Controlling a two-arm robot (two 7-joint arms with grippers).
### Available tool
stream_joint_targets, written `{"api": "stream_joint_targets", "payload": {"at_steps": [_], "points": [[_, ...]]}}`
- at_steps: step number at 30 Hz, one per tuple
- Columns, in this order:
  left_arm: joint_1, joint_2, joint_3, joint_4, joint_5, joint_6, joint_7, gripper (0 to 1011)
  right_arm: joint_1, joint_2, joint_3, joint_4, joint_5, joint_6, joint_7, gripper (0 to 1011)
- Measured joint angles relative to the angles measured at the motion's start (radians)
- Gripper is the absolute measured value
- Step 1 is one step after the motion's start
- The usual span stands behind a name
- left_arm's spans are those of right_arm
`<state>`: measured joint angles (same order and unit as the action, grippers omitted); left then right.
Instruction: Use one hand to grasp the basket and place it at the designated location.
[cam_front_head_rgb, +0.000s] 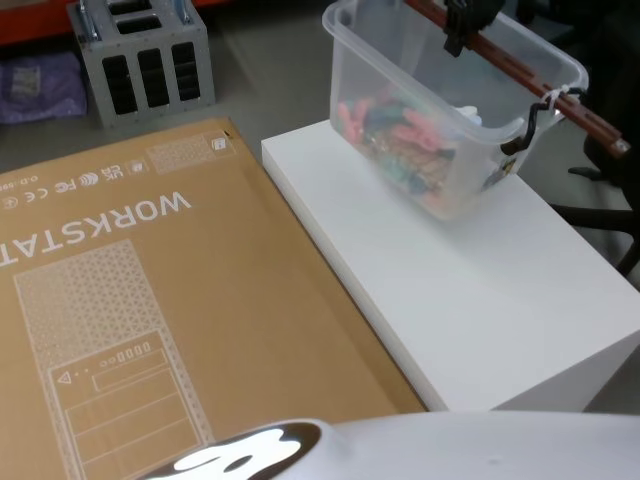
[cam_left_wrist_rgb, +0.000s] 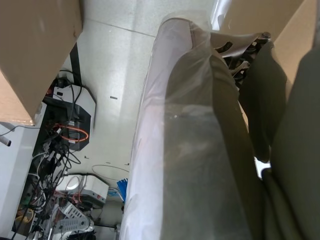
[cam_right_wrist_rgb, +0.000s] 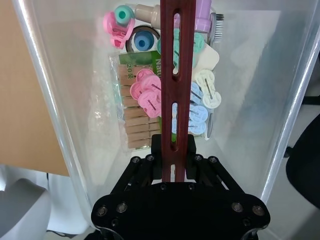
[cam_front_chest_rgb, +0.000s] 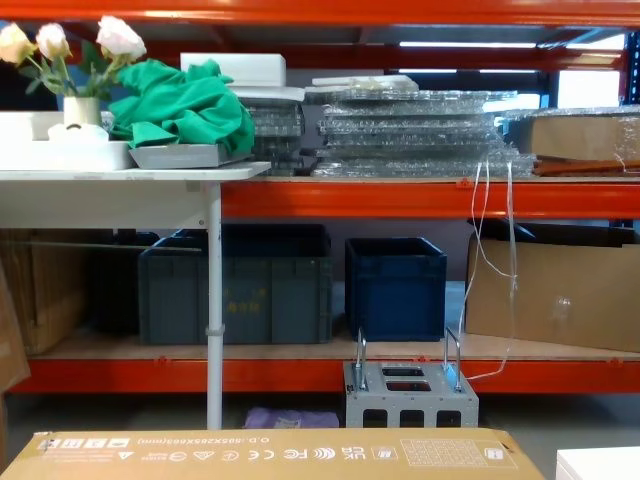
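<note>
The basket (cam_front_head_rgb: 400, 90) is a translucent whitish tub holding pink and teal clips, tilted over the far end of a white block (cam_front_head_rgb: 470, 290). Its red-brown slotted handle (cam_front_head_rgb: 520, 75) runs across the top. My right gripper (cam_front_head_rgb: 465, 20) is shut on that handle from above. In the right wrist view the black fingers (cam_right_wrist_rgb: 174, 145) close around the handle (cam_right_wrist_rgb: 177, 60), with the clips and small bottles below inside the basket (cam_right_wrist_rgb: 70, 100). Whether the basket's lower corner touches the block I cannot tell.
A large flat cardboard box (cam_front_head_rgb: 150, 300) lies to the left of the white block. A grey metal stand (cam_front_head_rgb: 145, 60) sits on the floor behind it, and a black chair (cam_front_head_rgb: 610, 150) is at the right. Dark blue crates (cam_front_chest_rgb: 395, 285) stand on the orange shelving.
</note>
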<state>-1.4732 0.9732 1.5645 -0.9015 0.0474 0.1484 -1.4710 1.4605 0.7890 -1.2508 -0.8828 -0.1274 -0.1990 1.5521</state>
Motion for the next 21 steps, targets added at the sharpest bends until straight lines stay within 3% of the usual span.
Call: {"api": "stream_joint_targets", "payload": {"at_steps": [12, 21], "points": [[0.000, 0.000, 0.000, 0.000, 0.000, 0.000, 0.000, 0, -0.053, 0.022, 0.024, 0.002, 0.010, 0.094, 0.005, 237], [0.000, 0.000, 0.000, 0.000, 0.000, 0.000, 0.000, 0, -0.079, 0.001, 0.030, 0.069, -0.003, 0.108, -0.005, 238]]}}
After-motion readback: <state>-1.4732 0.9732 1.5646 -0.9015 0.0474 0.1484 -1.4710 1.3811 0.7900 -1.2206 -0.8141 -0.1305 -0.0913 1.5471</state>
